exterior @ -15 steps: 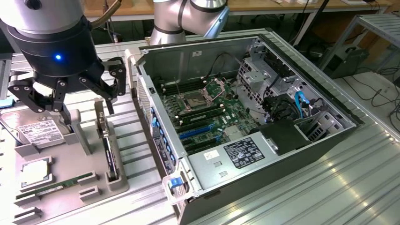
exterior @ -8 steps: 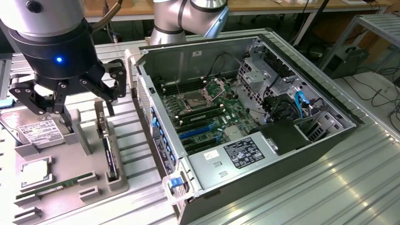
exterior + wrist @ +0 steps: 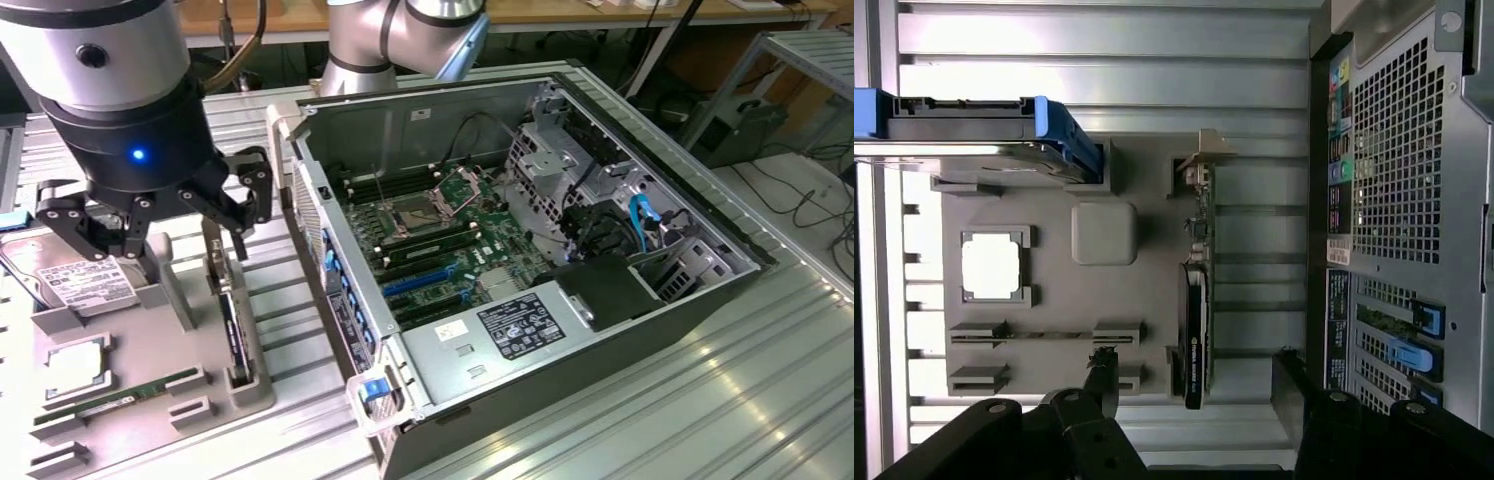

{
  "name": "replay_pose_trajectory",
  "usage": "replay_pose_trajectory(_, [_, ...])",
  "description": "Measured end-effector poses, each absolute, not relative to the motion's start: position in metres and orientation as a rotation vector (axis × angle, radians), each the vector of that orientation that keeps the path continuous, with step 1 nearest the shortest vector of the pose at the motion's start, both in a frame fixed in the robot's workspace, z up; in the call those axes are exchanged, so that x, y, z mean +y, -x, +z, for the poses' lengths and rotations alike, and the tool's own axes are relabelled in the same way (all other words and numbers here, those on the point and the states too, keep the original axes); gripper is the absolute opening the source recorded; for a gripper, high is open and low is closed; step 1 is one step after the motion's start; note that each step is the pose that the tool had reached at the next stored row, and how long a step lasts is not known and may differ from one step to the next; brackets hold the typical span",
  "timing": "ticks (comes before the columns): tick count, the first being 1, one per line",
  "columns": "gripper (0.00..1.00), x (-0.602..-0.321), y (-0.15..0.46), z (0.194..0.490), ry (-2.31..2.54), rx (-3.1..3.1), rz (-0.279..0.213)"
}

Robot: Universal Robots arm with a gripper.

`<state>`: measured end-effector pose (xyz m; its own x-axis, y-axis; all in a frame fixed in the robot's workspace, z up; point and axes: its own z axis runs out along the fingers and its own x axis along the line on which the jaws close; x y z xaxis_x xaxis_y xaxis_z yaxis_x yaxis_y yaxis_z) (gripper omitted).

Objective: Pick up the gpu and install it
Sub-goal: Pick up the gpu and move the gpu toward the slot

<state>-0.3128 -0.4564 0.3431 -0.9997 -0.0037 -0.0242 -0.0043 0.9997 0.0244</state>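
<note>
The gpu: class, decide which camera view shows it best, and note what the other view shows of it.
The wrist view: the gpu stands on edge in the grey holder, its whole length visible, silver bracket at one end. In the exterior view the gpu is a thin dark sliver, partly behind the open gripper.

Bright light glares off the ribbed metal table.

Open grey metal computer case lies sideways, green motherboard exposed. A grey tray holds a silver hard drive and, seemingly, a green RAM stick.
</note>
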Motion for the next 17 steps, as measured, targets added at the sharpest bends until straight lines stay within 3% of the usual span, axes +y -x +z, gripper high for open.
replay_pose_trajectory(17, [0.72, -0.455, 0.313, 0.33, 0.008, 3.117, 0.038])
